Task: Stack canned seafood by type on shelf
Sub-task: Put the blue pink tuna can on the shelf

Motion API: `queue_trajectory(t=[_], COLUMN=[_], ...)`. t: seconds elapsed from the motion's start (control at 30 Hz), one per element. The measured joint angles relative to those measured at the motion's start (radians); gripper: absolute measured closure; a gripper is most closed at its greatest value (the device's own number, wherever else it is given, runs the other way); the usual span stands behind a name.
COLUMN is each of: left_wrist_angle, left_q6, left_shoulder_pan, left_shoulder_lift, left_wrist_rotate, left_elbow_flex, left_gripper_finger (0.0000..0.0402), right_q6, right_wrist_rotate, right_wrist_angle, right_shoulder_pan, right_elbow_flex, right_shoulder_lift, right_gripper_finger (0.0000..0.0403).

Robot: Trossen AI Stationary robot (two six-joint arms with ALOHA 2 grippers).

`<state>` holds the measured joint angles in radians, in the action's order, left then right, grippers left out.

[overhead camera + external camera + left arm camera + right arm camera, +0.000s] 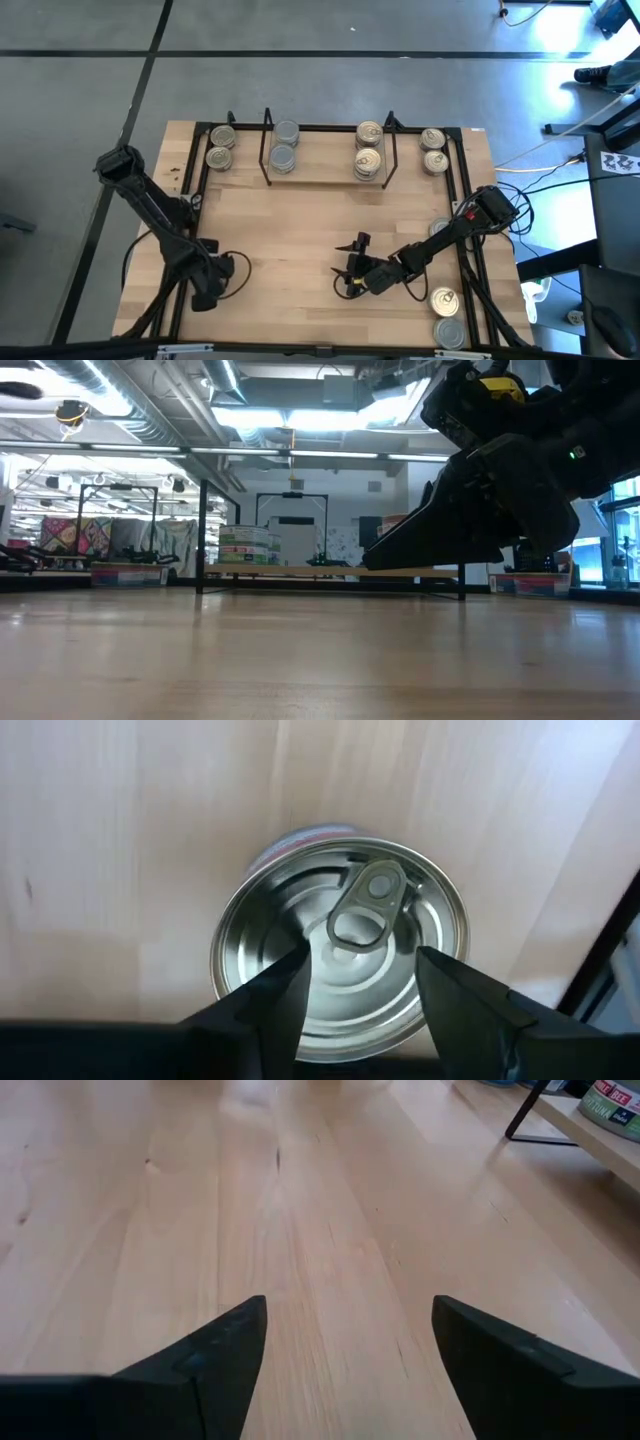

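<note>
**Left hand carrying a tin, lower left**

Left hand closed on a pull-ring tin over the worktop; gripped and moving. Keep squeezing evenly, lift straight. Right hand open, empty, lower centre. Shelf upper centre.

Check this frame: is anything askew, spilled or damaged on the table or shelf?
Nothing stands out. The tins on the shelf sit upright in neat stacks, and the tin in the left end effector is upright, lid intact. The right end effector hovers open over bare wood.
</note>
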<state>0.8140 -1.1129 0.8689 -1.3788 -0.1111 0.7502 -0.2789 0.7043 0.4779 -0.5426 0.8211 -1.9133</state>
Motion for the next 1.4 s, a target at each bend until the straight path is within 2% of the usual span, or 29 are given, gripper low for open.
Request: queue_trajectory(t=[0.3, 0.67, 1.13, 1.4], left_wrist_angle=[-0.133, -0.229, -0.592, -0.878], left_q6=[0.179, 0.386, 0.732, 0.869], left_shoulder_pan=[-0.100, -0.202, -0.335, -0.436], left_shoulder_lift=[-0.003, -0.061, -0.198, -0.313], left_wrist_rotate=[0.145, 0.248, 0.308, 0.307], left_elbow_flex=[-0.003, -0.001, -0.001, -0.001], left_gripper_finger=[0.0217, 0.0217, 0.0218, 0.0218], right_q6=[0.000, 0.000, 0.000, 0.000], right_wrist_rotate=[0.000, -0.001, -0.001, -0.001], right_wrist_angle=[-0.001, -0.009, -0.008, -0.008], right_shoulder_pan=[0.000, 0.000, 0.000, 0.000], right_elbow_flex=[0.000, 0.000, 0.000, 0.000], right_shoulder_lift=[0.000, 0.000, 0.000, 0.000], right_gripper_finger=[0.0121, 0.0121, 0.0121, 0.0121])
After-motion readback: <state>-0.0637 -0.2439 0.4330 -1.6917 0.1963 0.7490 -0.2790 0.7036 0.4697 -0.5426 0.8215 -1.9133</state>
